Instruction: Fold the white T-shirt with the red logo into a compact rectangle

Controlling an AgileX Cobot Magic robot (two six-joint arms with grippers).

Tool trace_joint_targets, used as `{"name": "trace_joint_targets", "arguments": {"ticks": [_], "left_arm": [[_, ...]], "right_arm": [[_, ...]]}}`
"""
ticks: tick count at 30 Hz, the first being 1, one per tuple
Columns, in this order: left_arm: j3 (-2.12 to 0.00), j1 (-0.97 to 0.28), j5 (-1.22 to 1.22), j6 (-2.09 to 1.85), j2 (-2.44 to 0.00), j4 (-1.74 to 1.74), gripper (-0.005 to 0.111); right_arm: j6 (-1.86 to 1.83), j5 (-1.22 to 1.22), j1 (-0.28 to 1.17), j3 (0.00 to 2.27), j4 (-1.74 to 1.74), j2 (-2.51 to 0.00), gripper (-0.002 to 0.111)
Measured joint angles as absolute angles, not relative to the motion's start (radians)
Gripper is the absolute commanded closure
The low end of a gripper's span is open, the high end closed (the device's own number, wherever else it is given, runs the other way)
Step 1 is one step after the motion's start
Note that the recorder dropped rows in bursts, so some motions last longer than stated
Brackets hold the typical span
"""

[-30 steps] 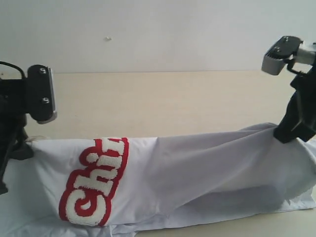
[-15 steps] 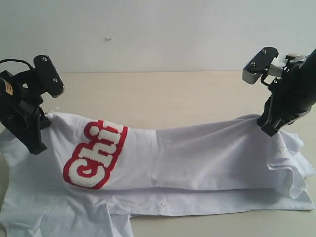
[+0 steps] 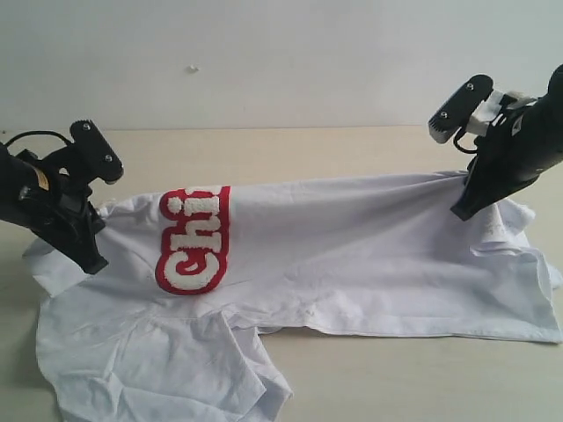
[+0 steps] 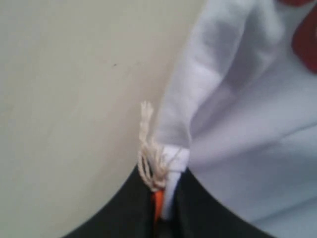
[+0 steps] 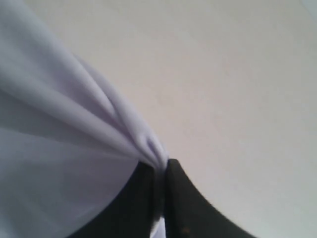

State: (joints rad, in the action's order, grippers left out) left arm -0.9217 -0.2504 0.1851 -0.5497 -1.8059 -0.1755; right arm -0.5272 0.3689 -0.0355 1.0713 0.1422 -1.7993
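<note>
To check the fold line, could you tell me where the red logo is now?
In the exterior view, the red logo lies on the left part of the white T-shirt, close beside the left gripper and far from the right gripper.

My left gripper (image 3: 95,260) and right gripper (image 3: 461,211) pinch opposite ends of the white T-shirt (image 3: 352,259); the red logo (image 3: 192,242) lies toward the left.

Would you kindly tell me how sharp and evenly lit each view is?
Exterior view: soft, even light, no glare; the white T-shirt casts faint shadows on the table, and the red logo is slightly soft. Left wrist view: cloth blurred at close range, the frayed string clearest. Right wrist view: the pinched fold is out of focus, evenly lit.
</note>
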Motion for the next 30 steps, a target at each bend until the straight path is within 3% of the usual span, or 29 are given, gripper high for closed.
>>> {"name": "trace_joint_targets", "arguments": {"ticks": [16, 19, 23, 27, 30], "left_arm": [[-1.032, -0.197, 0.057, -0.549, -1.965, -0.176, 0.107], [-1.034, -0.197, 0.027, -0.549, -1.984, -0.176, 0.107], [-1.034, -0.197, 0.009, -0.549, -2.002, -0.176, 0.107], [-1.034, -0.195, 0.000, -0.525, -2.010, -0.176, 0.107], [-1.034, -0.193, -0.011, -0.507, -2.010, -0.176, 0.107]], "right_arm": [[-0.479, 0.227, -0.035, 1.148, 0.194, -1.973, 0.108], [-0.449, 0.227, -0.035, 1.168, 0.194, -1.983, 0.104], [-0.407, 0.226, -0.035, 1.175, 0.194, -1.996, 0.083], [-0.399, 0.229, -0.035, 1.175, 0.194, -1.996, 0.044], [-0.397, 0.236, -0.035, 1.175, 0.196, -1.996, 0.026]]}}
